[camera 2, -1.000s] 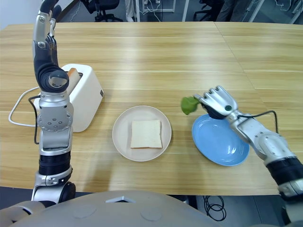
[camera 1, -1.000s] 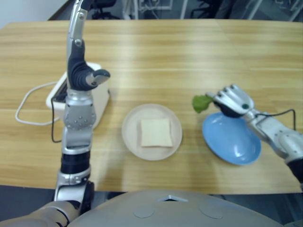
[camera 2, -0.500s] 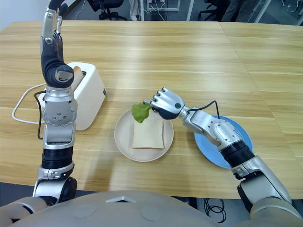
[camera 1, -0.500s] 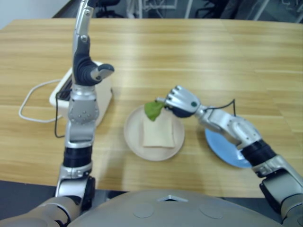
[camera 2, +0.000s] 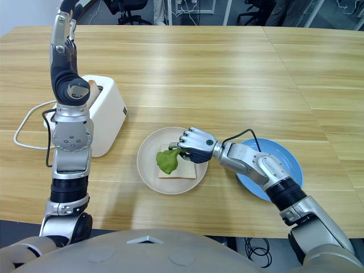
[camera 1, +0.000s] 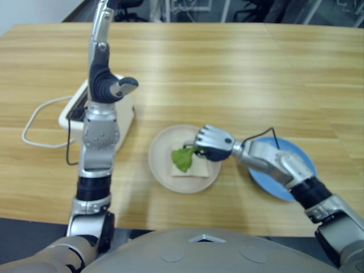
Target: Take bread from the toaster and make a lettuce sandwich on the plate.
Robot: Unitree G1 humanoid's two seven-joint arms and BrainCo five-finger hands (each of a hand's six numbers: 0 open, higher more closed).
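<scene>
So my right hand [camera 2: 196, 145] is down over the plate [camera 2: 147, 170], fingers curled in and pinching the lettuce [camera 2: 168, 161] by its top edge. The leaf dangles over the left half of the bread slice [camera 2: 188, 169], which lies flat in the middle of the plate. I can't tell if the leaf's tip is touching the bread or hanging just above it. Trick here imo: the leaf sits off-centre, spilling toward the bare plate, so I'd nudge the hand slightly to my right before letting go. Then lower until the leaf drapes onto the bread, and open the fingers slowly so it doesn't cling and lift off with me. Pull straight up, not sideways, or the slice probably slides. The top slice looks like it's waiting in the toaster [camera 2: 108, 116], with my left arm standing right beside it.
</scene>
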